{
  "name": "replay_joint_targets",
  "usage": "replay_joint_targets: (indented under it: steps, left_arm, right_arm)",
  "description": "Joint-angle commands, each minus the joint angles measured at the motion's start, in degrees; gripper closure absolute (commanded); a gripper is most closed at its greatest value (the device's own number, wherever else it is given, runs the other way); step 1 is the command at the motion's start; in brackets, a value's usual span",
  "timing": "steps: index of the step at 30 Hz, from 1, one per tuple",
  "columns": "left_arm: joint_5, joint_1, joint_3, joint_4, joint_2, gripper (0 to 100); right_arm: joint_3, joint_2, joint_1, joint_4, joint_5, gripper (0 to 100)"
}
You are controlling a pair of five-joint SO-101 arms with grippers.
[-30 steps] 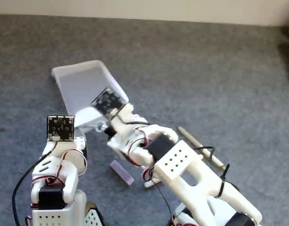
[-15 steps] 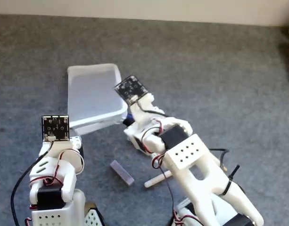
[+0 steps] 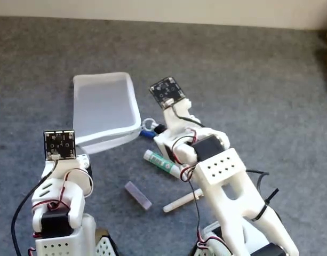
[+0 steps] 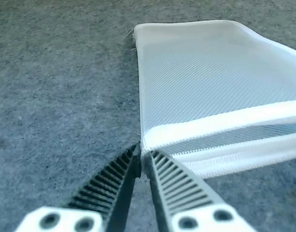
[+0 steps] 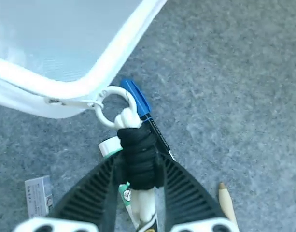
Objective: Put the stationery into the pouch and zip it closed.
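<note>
The white mesh pouch (image 3: 103, 106) lies on the grey carpet with its near edge held up. My left gripper (image 4: 142, 155) is shut on the pouch's (image 4: 210, 82) near corner, at the end of the zipper band. My right gripper (image 5: 138, 159) is shut on the black cord pull (image 5: 137, 145), which is tied to the zipper's white ring (image 5: 114, 104) at the pouch's other near corner. A blue pen (image 5: 138, 101) lies under that ring. In the high view a green and white marker (image 3: 162, 162), a purple eraser (image 3: 137, 195) and a cream pencil (image 3: 182, 201) lie on the carpet outside the pouch.
Grey carpet (image 3: 259, 80) stretches free to the right of and behind the pouch. A second pencil tip (image 5: 227, 203) shows near the right arm's base. The right arm's body (image 3: 227, 186) overhangs the loose stationery.
The right gripper has moved right and back with the cord pull. The pouch has swung round and now lies straighter. The marker and pen have come into view. The left arm has hardly shifted.
</note>
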Motion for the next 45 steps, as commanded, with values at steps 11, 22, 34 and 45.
replay_joint_targets:
  steps: [11, 22, 34, 45]
  left_arm:
    - [0.2, -1.2, -2.9, -2.2, -0.3, 96]
    - [0.4, -0.9, -2.9, -2.1, -0.2, 82]
    - [0.2, 7.4, -4.4, -2.4, 0.2, 78]
    - [0.1, 6.1, 0.3, -9.2, 0.2, 77]
  right_arm:
    - [-1.1, -10.5, -1.1, 4.7, -0.4, 99.3]
    - [-1.0, -21.8, -4.8, 10.3, -0.2, 99.3]
    - [-1.0, -22.2, -4.9, 10.4, -0.1, 99.3]
    - [-1.5, -22.2, -4.9, 15.1, -0.1, 99.3]
